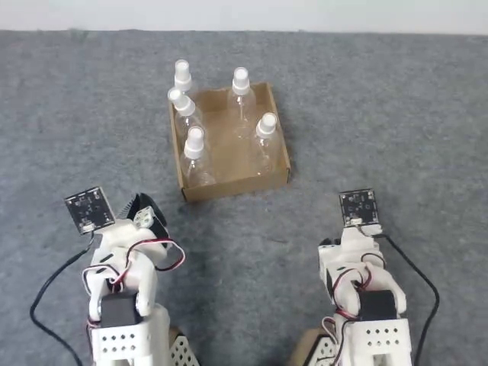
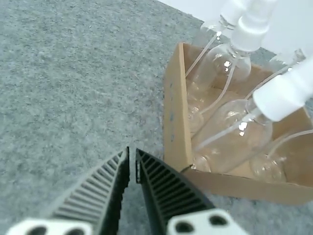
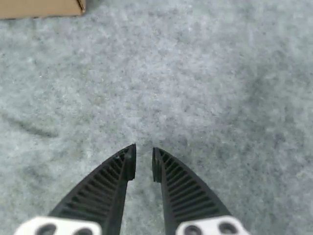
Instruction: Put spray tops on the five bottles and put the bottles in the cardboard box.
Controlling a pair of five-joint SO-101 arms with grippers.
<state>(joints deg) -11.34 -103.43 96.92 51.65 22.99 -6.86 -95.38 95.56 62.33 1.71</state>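
Observation:
Several clear bottles with white spray tops stand upright inside the cardboard box at the middle back of the grey carpet, among them one at the front left and one at the right. My left gripper hovers low over the carpet just short of the box's front left corner, shut with nothing in it, and the nearest bottle stands inside the box beyond. My right gripper points at bare carpet, its fingers nearly touching and holding nothing. A corner of the box lies far ahead of it.
Both arms sit folded back near the front edge, the left arm and the right arm, each trailing black cables. Grey carpet surrounds the box on all sides.

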